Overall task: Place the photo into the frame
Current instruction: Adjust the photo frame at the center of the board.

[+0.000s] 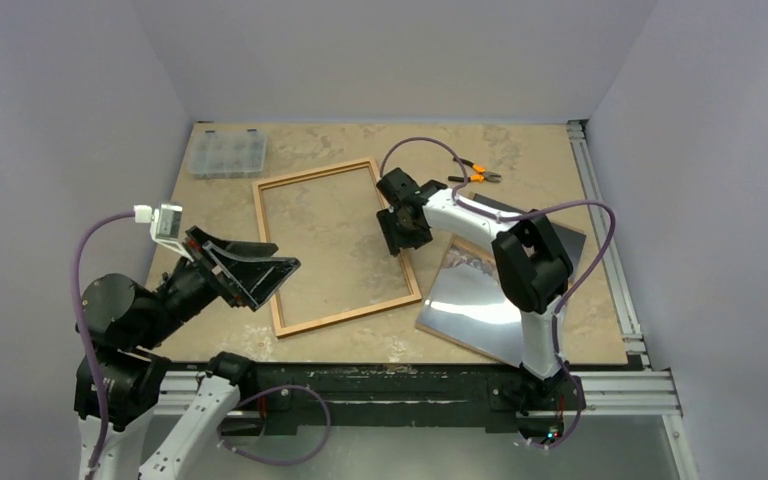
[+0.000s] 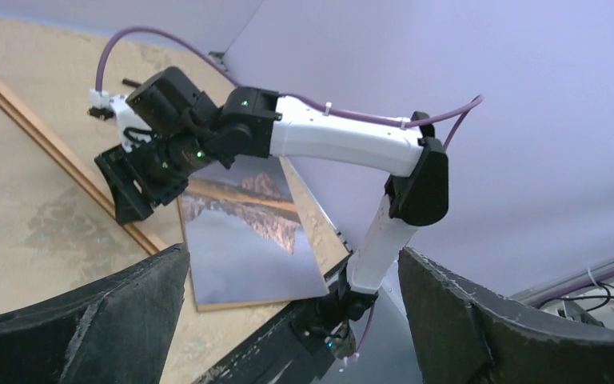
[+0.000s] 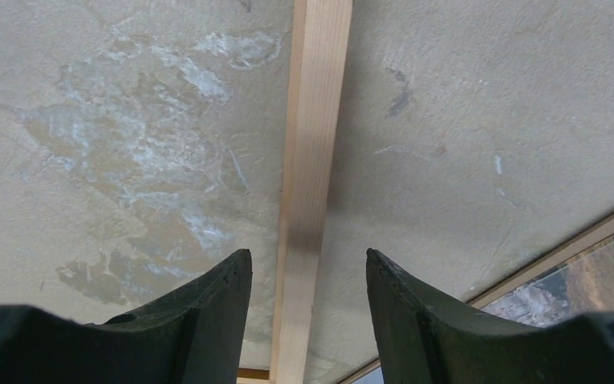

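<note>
Found right gripper (image 3: 308, 268) astride one rail of frame (image 3: 313, 120), jaws apart, wood untouched between them. Saw photo (image 1: 475, 300) lying face up just right of frame (partly under right arm (image 1: 530, 270)). Noted left gripper (image 1: 260, 270) raised, jaws wide.

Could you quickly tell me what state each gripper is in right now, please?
Left gripper: wide open, holding nothing.
Right gripper: open, its fingers either side of a rail of the frame, not yet gripping it.
</note>
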